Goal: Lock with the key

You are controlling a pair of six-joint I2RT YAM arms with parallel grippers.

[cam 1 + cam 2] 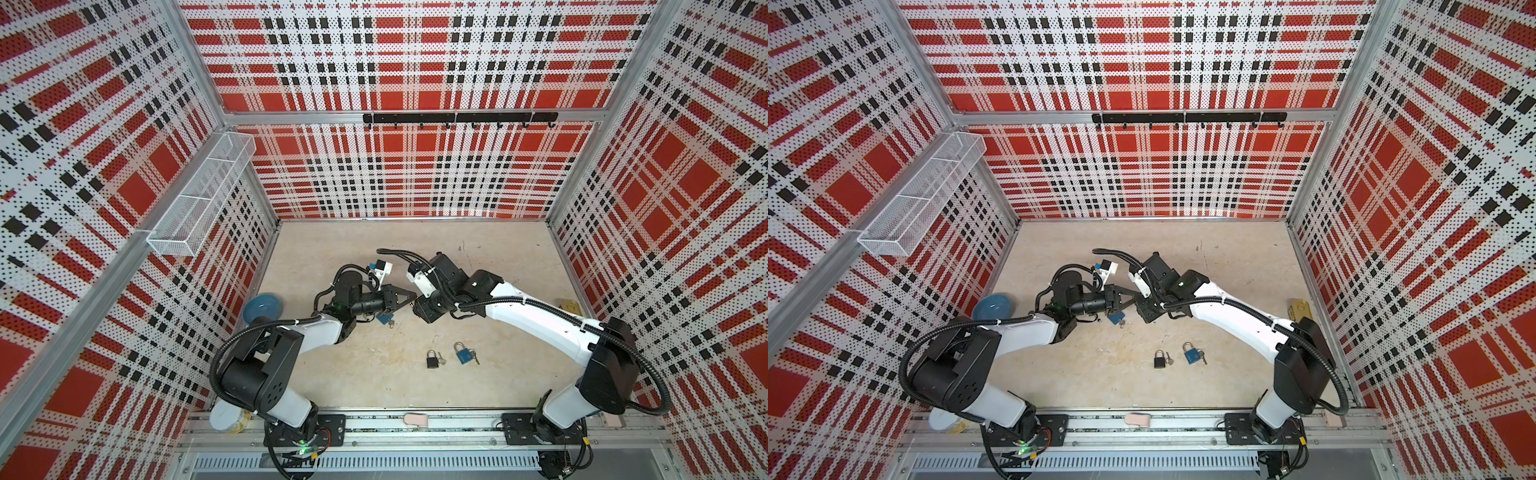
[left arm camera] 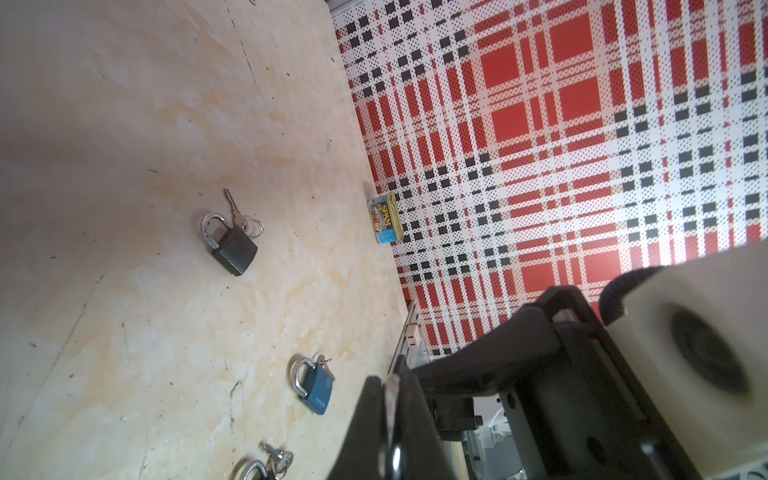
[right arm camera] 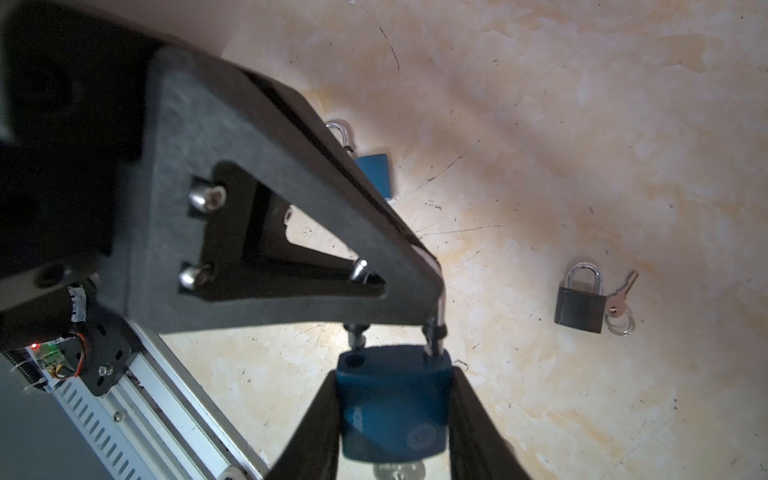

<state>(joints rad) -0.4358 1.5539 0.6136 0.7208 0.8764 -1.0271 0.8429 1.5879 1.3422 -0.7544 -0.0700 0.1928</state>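
Observation:
My right gripper [image 3: 392,388] is shut on the body of a blue padlock [image 3: 392,415] and holds it above the table. The padlock's silver shackle [image 3: 436,328] is raised, with one leg out of its hole. My left gripper [image 3: 434,316] is shut on the top of that shackle, which shows as a thin silver strip between its fingers [image 2: 409,399]. A silver key head [image 3: 399,471] shows under the padlock body. In both top views the two grippers [image 1: 412,302] [image 1: 1134,300] meet at mid-table and hide the held padlock.
On the table lie a black padlock [image 1: 432,358] with a key [image 1: 441,360], a blue padlock [image 1: 462,353] with keys, and another blue padlock [image 1: 384,319] under my left arm. A Spam can [image 1: 571,307] stands at the right wall and a blue bowl [image 1: 262,307] at the left.

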